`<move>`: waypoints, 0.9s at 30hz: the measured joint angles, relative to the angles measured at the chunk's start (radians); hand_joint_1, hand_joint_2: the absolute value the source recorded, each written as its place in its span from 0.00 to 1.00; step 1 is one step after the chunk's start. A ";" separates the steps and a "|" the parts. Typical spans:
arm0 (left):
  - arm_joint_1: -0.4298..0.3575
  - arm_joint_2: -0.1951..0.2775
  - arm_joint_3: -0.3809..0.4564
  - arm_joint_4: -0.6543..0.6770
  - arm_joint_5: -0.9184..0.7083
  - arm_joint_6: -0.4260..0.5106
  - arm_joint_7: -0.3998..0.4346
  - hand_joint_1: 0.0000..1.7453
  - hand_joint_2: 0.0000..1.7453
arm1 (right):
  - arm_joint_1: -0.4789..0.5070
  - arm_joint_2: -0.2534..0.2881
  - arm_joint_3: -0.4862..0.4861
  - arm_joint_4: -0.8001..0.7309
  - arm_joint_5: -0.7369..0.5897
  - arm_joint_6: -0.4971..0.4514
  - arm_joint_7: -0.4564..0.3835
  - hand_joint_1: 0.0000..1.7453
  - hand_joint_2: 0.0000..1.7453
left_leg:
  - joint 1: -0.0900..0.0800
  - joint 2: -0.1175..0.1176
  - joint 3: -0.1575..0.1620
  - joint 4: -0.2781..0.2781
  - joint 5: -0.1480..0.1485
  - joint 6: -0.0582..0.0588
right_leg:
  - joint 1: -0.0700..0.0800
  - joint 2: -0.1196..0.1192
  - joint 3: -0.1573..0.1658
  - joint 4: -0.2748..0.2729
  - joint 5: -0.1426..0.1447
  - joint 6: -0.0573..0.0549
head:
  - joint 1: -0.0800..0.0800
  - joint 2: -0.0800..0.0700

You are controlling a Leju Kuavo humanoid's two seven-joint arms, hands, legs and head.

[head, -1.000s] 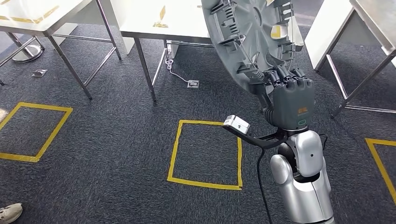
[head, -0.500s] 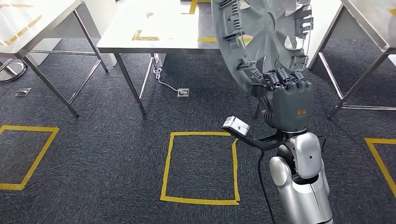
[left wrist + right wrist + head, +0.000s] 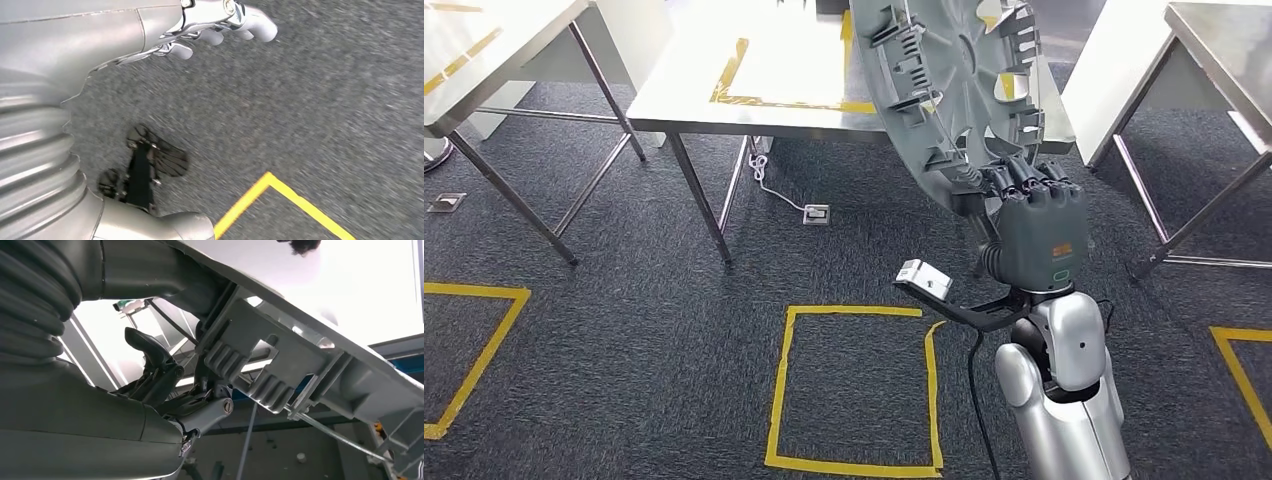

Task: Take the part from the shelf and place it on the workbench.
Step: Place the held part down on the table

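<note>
Head view: carry step in hand, judging by part off any shelf and up in the air. Right hand [image 3: 1036, 222] clamped on lower rim of part [image 3: 954, 85], a large grey moulded-plastic disc, ribbed and slotted, standing nearly on edge. Part in front of the workbench [image 3: 704, 100], overlapping its right end, not resting on it. Workbench: pale flat top with yellow tape outline, thin steel legs. Below it, dark speckled carpet with yellow tape square [image 3: 854, 390]. Next move likely calls for closing on the workbench, tilting disc flat, setting down inside the tape outline.

Left wrist view: left hand [image 3: 220, 22] hanging over carpet, fingers loosely apart, holding nothing.

Right wrist view: dark fingers [image 3: 155, 355] hooked around a stepped rib of part; hard matte plastic, thin metal rod alongside.
</note>
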 joint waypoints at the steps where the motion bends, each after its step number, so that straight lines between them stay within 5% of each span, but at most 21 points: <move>1: -0.001 0.000 0.000 0.000 -0.001 0.000 0.000 0.00 1.00 | 0.001 0.000 0.000 0.000 0.000 -0.002 0.001 1.00 1.00 | -0.001 -0.001 0.015 0.005 -0.015 -0.004 | 0.001 -0.004 0.005 -0.062 0.072 -0.003 | 0.000 0.000; 3: -0.004 0.000 0.000 0.000 -0.002 0.000 0.000 0.00 1.00 | 0.003 0.000 -0.001 -0.001 0.000 -0.005 0.002 1.00 1.00 | -0.004 -0.003 0.031 0.013 -0.043 -0.016 | 0.006 -0.009 0.014 -0.131 0.169 -0.013 | -0.002 0.000; 4: -0.005 0.001 0.000 0.000 -0.003 0.000 -0.001 0.00 1.00 | 0.004 0.000 -0.001 -0.003 0.000 -0.006 0.002 1.00 1.00 | -0.005 -0.004 0.039 0.021 -0.050 -0.022 | 0.008 -0.009 0.018 -0.139 0.182 -0.019 | -0.003 0.000; 8: -0.011 0.002 0.000 -0.002 -0.010 0.000 -0.001 0.00 1.00 | 0.002 0.002 -0.001 -0.010 0.000 -0.007 0.002 1.00 1.00 | -0.002 -0.001 0.026 0.095 -0.073 -0.043 | 0.004 -0.006 0.057 -0.144 0.181 -0.050 | -0.006 0.000; 11: -0.013 0.002 0.000 -0.002 -0.012 0.000 -0.001 0.00 1.00 | -0.001 0.003 -0.001 -0.011 0.000 -0.008 0.003 1.00 1.00 | 0.003 0.001 -0.085 0.261 -0.146 -0.053 | 0.004 -0.005 0.072 -0.144 0.162 -0.058 | -0.008 0.000; 13: -0.010 0.004 0.000 -0.002 -0.011 0.000 0.000 0.00 1.00 | 0.000 0.004 -0.001 -0.011 0.000 -0.008 0.004 1.00 1.00 | 0.006 0.001 -0.130 0.291 -0.151 -0.057 | 0.004 -0.001 0.087 -0.143 0.147 -0.055 | -0.009 0.000; 16: -0.009 0.006 0.000 -0.002 -0.011 0.001 -0.001 0.00 1.00 | -0.002 0.007 -0.001 -0.010 -0.001 -0.008 0.004 1.00 1.00 | 0.010 0.004 -0.097 0.129 -0.022 -0.057 | 0.001 0.001 0.119 -0.140 0.121 -0.044 | -0.009 0.000; 18: -0.009 0.006 0.000 -0.001 -0.009 0.002 -0.001 0.00 1.00 | -0.008 0.009 -0.001 -0.010 -0.001 -0.008 0.003 1.00 1.00 | 0.008 0.006 -0.074 0.048 0.017 -0.047 | 0.002 0.002 0.128 -0.138 0.107 -0.032 | -0.012 0.000; 22: -0.009 0.004 0.000 -0.001 -0.005 0.004 -0.001 0.00 1.00 | -0.024 0.009 -0.002 -0.010 0.000 -0.008 -0.002 1.00 1.00 | 0.006 0.006 -0.061 0.038 0.015 -0.016 | 0.002 0.001 0.129 -0.131 0.087 -0.007 | -0.012 0.000; 24: -0.012 0.003 0.000 -0.002 -0.004 0.005 -0.001 0.00 1.00 | -0.034 0.010 -0.002 -0.009 -0.001 -0.007 -0.002 1.00 1.00 | 0.008 0.006 -0.052 0.034 0.011 -0.004 | 0.002 -0.003 0.088 -0.054 0.053 0.002 | -0.011 0.000; 27: -0.013 0.003 0.000 -0.003 -0.003 0.005 0.000 0.00 1.00 | -0.040 0.010 -0.004 -0.006 -0.001 -0.006 -0.002 1.00 1.00 | 0.004 0.006 -0.043 0.034 -0.001 0.006 | 0.002 -0.004 -0.026 0.126 0.003 0.005 | -0.010 0.000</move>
